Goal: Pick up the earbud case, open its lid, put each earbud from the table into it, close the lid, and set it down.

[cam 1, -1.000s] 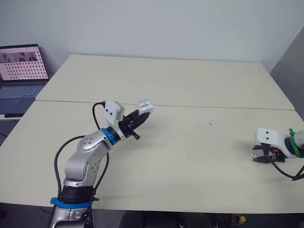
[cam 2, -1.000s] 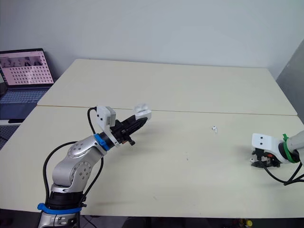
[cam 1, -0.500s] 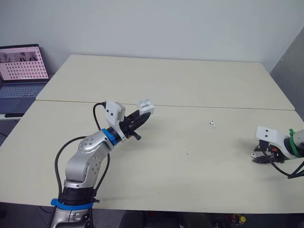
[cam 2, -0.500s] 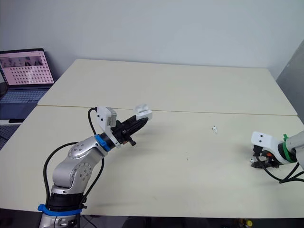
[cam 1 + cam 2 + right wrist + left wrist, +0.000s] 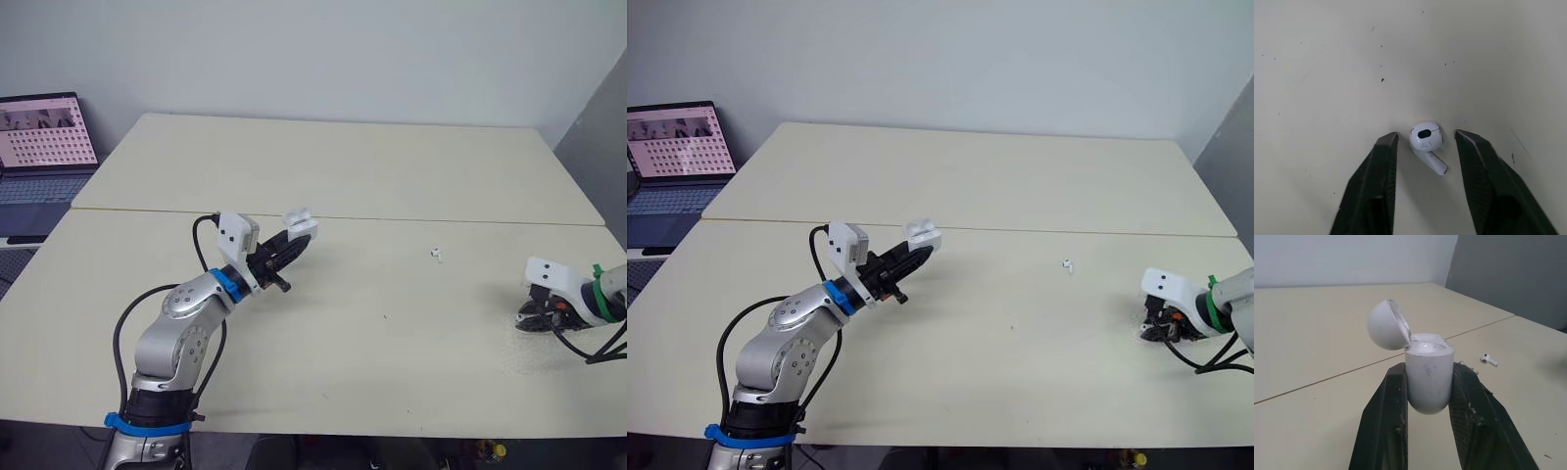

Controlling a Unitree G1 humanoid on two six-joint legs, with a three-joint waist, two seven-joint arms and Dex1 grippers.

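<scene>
Right pincer (image 5: 1426, 136) slightly inward, astride earbud (image 5: 1425, 139)

laptop (image 5: 44, 147): beyond the desk's (image 5: 392, 176) left edge, cut by the picture's edge; its screen is too small to read.
earbud case (image 5: 1428, 377): lid up; the sides of its lower half are covered by the left gripper's (image 5: 1429, 396) fingers. Its wells look empty, though the angle is too shallow to be sure.
loose earbud (image 5: 437, 255): on the desk's right half, too small from the head to tell how it lies.
second earbud (image 5: 1427, 146): between the right gripper's (image 5: 1425, 138) spread fingers; from the head the gripper partly covers it, near the desk's right edge.
desk: its near right corner runs out of the picture.
</scene>
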